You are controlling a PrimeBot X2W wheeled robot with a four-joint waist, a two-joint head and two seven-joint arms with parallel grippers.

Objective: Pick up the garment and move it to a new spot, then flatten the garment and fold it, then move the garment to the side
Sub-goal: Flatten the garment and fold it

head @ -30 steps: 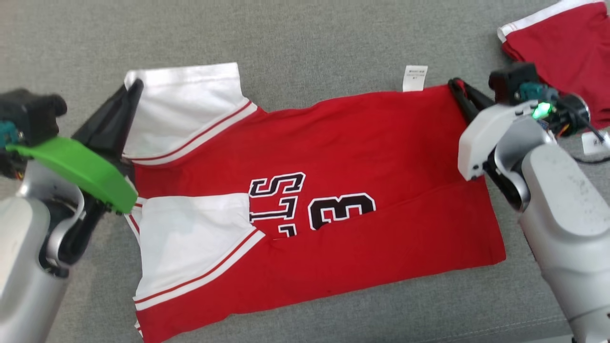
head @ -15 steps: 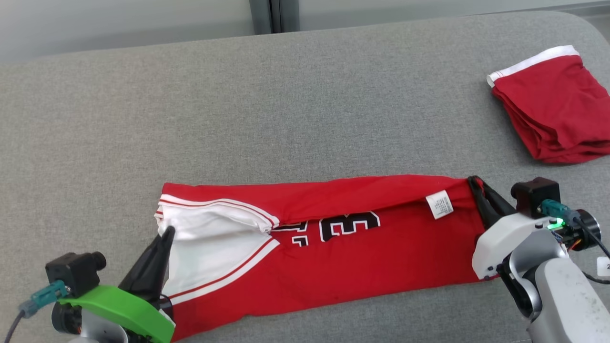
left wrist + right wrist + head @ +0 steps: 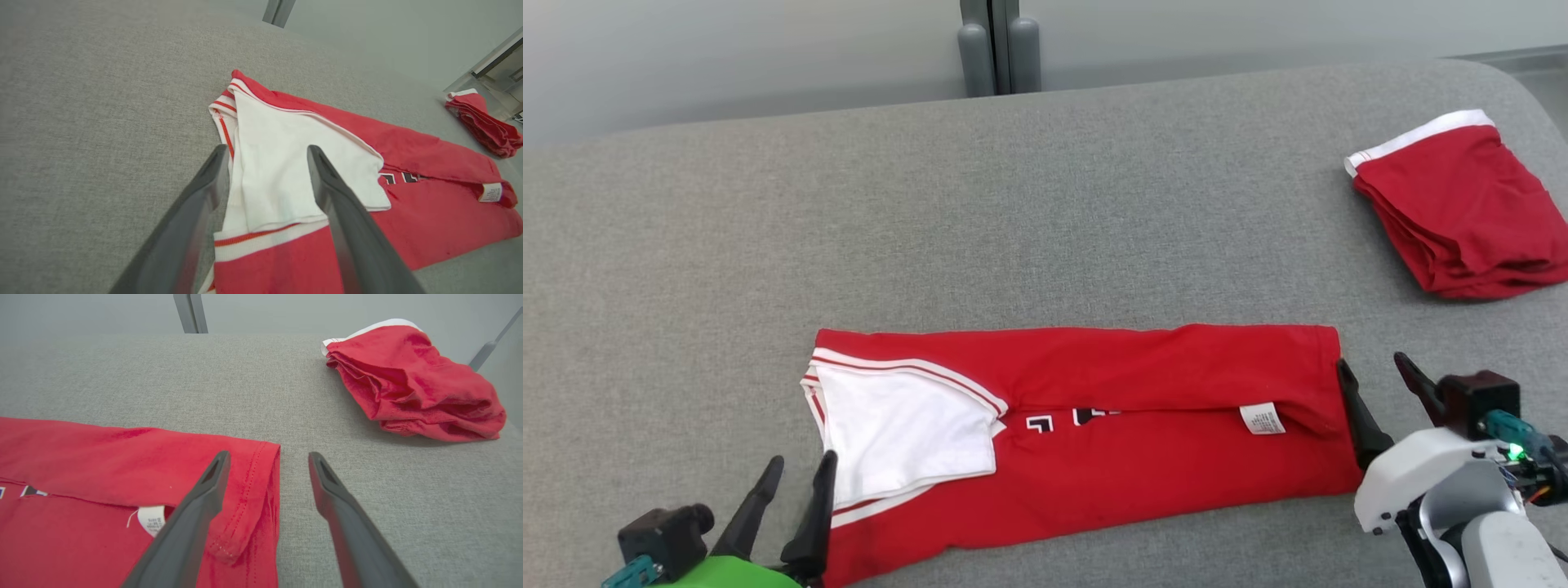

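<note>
Garment: a red jersey (image 3: 1094, 457) lies flat on the grey padded surface (image 3: 1013, 204), near the robot and about midway between its two arms. It is folded into a long band that runs left to right.
Fold: the far long edge is turned over toward the robot. Its rim crosses the middle of the band and covers most of the black-and-white lettering (image 3: 1086, 418).
Sleeve: a white sleeve (image 3: 898, 433) with red-striped trim lies on top at the band's left end.
Care label: a small white tag (image 3: 1262, 418) shows at the fold line, near the right end.
Hem: the stitched right end sits squarely on the surface, slightly rumpled at the near corner.
Left gripper: the left gripper (image 3: 802, 459) has its fingers spread wide and grips nothing. In the left wrist view one finger is over bare grey fabric and the other over the white sleeve, with the sleeve's striped edge between them. Whether the tips touch the cloth cannot be told.
Right gripper: the right gripper (image 3: 1369, 360) also stands wide open and holds nothing. In the right wrist view one finger is over the hem, the other over bare surface just beside it.
Second garment: a folded red piece with a white band (image 3: 1454, 212) lies well apart, at the far right of the surface.
Background: a grey post (image 3: 996, 49) stands against a pale wall behind the surface.
</note>
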